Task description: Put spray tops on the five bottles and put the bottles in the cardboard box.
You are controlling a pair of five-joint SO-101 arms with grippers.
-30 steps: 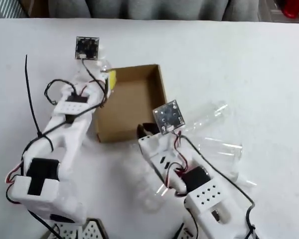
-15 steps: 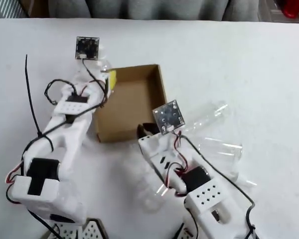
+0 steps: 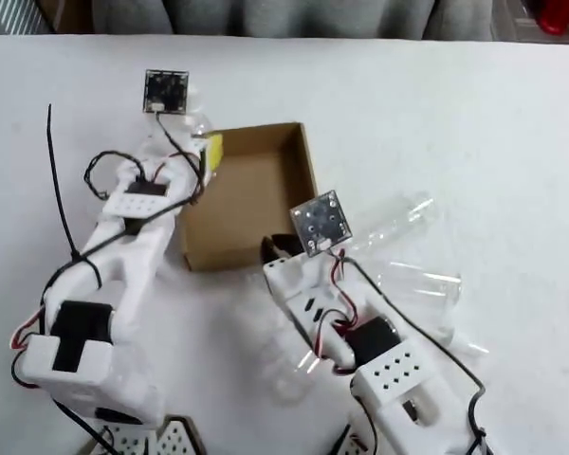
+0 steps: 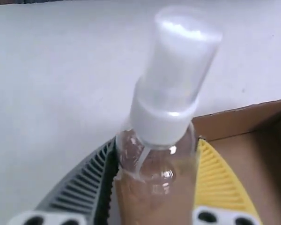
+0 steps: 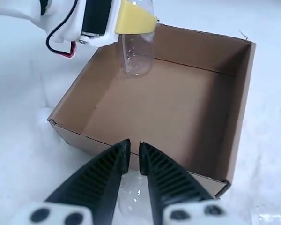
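A clear bottle [image 4: 159,178] with a white spray top [image 4: 178,70] stands upright between the grey and yellow fingers of my left gripper [image 4: 157,140], which is shut on it. In the right wrist view that bottle [image 5: 136,56] hangs from the left gripper [image 5: 131,18] over the far corner of the cardboard box [image 5: 145,108], its base just above the floor. My right gripper [image 5: 134,146] is shut at the box's near wall, with nothing seen between its tips. In the high view the left gripper [image 3: 205,144] is at the box's [image 3: 251,194] far left corner and the right gripper [image 3: 281,248] at its near edge.
Two clear bottles [image 3: 398,218] [image 3: 422,282] lie on the white table to the right of the right arm. Another clear bottle [image 3: 294,365] lies beside that arm's base. A further clear shape [image 5: 131,197] lies on the table under the right gripper.
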